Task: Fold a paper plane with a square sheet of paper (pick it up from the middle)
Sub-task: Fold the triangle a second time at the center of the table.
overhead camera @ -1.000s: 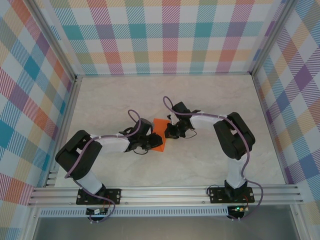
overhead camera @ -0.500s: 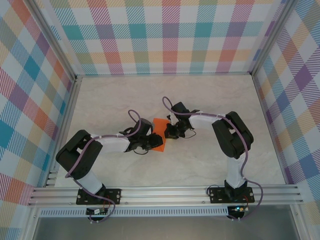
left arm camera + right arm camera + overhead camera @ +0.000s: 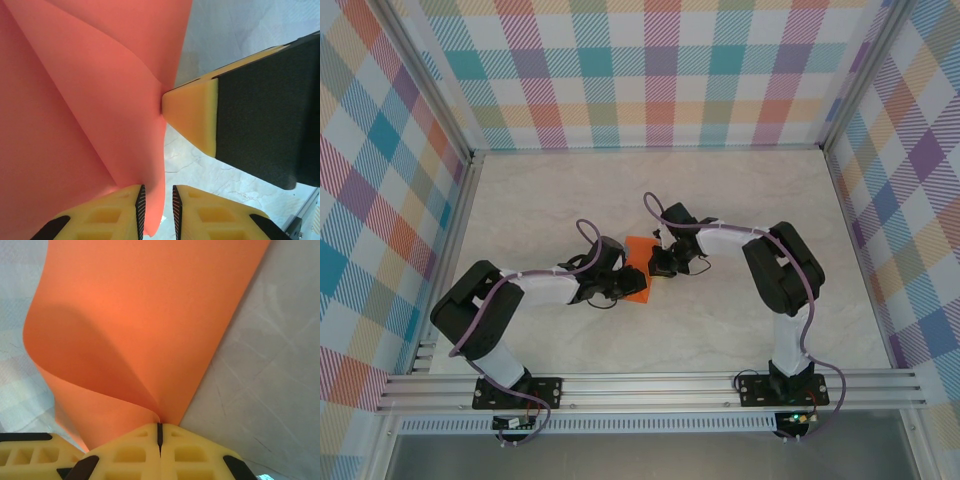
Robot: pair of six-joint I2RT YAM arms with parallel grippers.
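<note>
Orange square sheet of paper [image 3: 145, 325] pinched by the right claw [image 3: 159, 432] only, left claw [image 3: 156, 205] part open, curl plain from the wrists

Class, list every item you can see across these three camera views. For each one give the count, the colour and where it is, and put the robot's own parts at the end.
Square sheet of thin orange paper: one, bright orange, mid-table between the two grippers, curled over into a loose fold.
Marbled table top: one, pale cream, under everything.
Checked wall panels: three, pastel plaid, at the back and both sides.
Aluminium frame rails: several, silver, along the near edge.
Left gripper: one, yellow pads, part open at the paper's edge.
Right gripper: one, yellow pads, clamped on the paper's folded edge.
</note>
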